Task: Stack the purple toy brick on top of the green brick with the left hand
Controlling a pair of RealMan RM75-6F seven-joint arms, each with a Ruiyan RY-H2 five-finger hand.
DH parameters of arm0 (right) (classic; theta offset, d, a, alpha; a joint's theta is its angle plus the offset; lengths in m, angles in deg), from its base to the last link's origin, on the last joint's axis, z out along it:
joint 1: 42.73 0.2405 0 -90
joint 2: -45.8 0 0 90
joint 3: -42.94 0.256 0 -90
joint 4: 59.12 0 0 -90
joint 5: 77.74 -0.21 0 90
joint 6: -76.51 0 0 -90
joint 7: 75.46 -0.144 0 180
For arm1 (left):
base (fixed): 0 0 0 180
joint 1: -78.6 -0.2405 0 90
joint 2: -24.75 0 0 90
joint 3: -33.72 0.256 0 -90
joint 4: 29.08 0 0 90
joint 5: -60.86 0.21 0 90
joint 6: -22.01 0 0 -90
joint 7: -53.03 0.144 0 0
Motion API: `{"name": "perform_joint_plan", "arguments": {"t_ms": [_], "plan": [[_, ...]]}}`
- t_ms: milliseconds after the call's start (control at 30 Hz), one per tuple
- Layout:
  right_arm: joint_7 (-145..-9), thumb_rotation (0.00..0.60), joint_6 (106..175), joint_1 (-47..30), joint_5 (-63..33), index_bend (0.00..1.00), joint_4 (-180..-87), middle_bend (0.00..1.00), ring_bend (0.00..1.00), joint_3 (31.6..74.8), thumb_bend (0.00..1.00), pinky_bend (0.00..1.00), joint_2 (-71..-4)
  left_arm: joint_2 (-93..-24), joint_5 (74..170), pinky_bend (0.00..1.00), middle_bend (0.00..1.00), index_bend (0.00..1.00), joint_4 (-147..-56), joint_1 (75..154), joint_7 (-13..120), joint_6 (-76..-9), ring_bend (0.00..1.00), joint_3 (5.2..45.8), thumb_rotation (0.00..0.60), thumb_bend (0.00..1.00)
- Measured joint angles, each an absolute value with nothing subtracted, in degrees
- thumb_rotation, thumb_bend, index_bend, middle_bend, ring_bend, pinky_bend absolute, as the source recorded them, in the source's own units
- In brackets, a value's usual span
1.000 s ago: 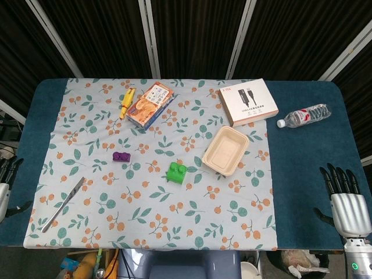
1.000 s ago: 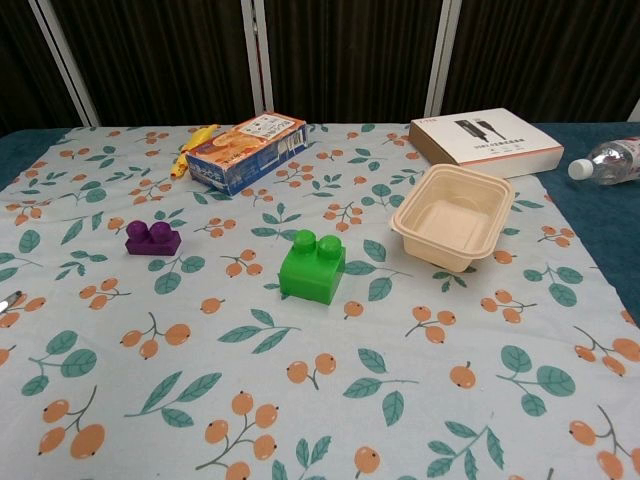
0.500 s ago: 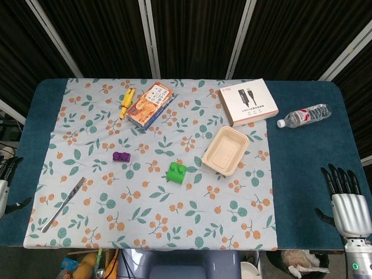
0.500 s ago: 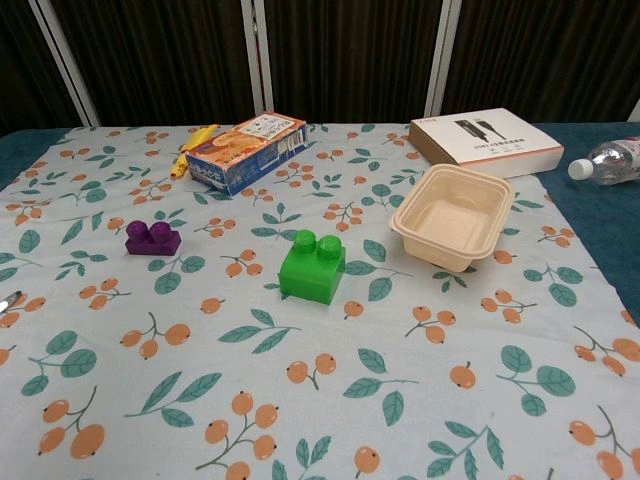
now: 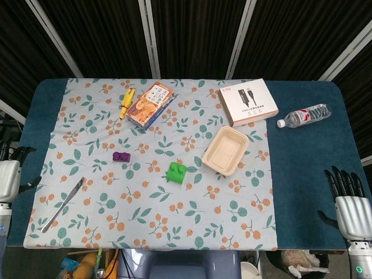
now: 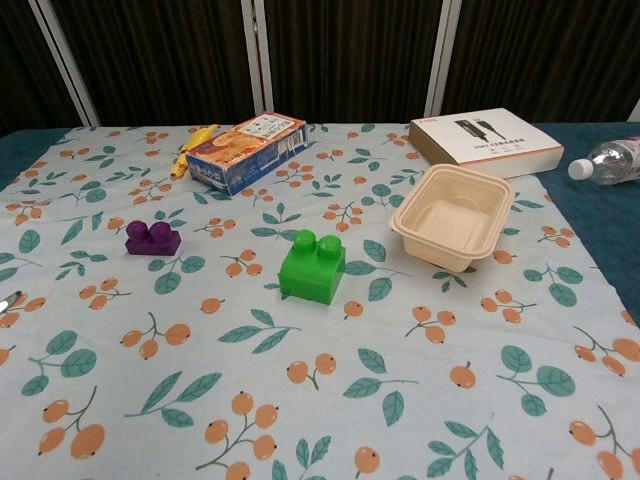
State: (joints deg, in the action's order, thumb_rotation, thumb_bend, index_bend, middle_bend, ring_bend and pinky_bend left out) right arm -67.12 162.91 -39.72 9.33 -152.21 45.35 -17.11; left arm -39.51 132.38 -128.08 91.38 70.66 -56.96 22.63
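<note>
The purple toy brick [image 5: 121, 156] [image 6: 152, 238] lies on the floral cloth, left of centre. Right of it and a little nearer stands the green brick [image 5: 176, 172] [image 6: 313, 266], studs up. In the head view my left hand [image 5: 11, 177] hovers at the table's left edge, fingers apart and empty, well left of the purple brick. At the bottom right corner my right hand [image 5: 347, 203] stays open and empty over the table's right front corner. Neither hand appears in the chest view.
A knife [image 5: 63, 204] lies near the left front. A yellow toy [image 5: 127, 102] and a snack box [image 5: 150, 104] sit at the back left. A beige tray [image 5: 225, 150], a white box [image 5: 247, 102] and a water bottle [image 5: 304, 115] occupy the right.
My left hand has risen and come further into the head view at the left edge. The right hand has barely moved. The bricks have not moved.
</note>
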Motion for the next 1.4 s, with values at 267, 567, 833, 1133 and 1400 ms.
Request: {"name": "perform_joint_plan", "arguments": {"t_ms": [267,567,833,1133,1400], "plan": [[-67.8,0.600,162.0,-39.6,8.6,0.00,-151.2,0.02,0.02,45.5,0.15,0.00,-17.5,-42.3,125.5,0.05,0.29,0.30,-130.1,96.2,78.5,-53.9,0.01,19.9,0.600,0.23],[-68.1,0.600,159.8,-38.6,6.9,0.00,-149.1,0.02,0.02,46.1,0.15,0.00,-18.6,-50.0,116.5,0.05,0.24,0.26,-126.6,102.2,86.1,-50.4,0.01,18.4,0.600,0.23],[-68.5,0.600,158.3,-37.9,5.5,0.00,-147.1,0.02,0.02,46.5,0.15,0.00,-19.7,-56.5,112.4,0.05,0.24,0.26,-118.4,106.8,88.7,-48.9,0.01,17.9,0.600,0.23],[-69.6,0.600,156.1,-37.1,3.5,0.00,-144.8,0.02,0.02,47.2,0.15,0.00,-20.4,-61.2,110.8,0.05,0.24,0.26,-115.8,111.3,92.4,-47.0,0.01,18.2,0.600,0.23],[-71.7,0.600,155.7,-37.1,3.0,0.00,-142.4,0.02,0.02,47.2,0.15,0.00,-20.9,-65.1,109.3,0.05,0.23,0.25,-113.8,114.0,96.4,-46.4,0.01,19.7,0.600,0.23]]}}
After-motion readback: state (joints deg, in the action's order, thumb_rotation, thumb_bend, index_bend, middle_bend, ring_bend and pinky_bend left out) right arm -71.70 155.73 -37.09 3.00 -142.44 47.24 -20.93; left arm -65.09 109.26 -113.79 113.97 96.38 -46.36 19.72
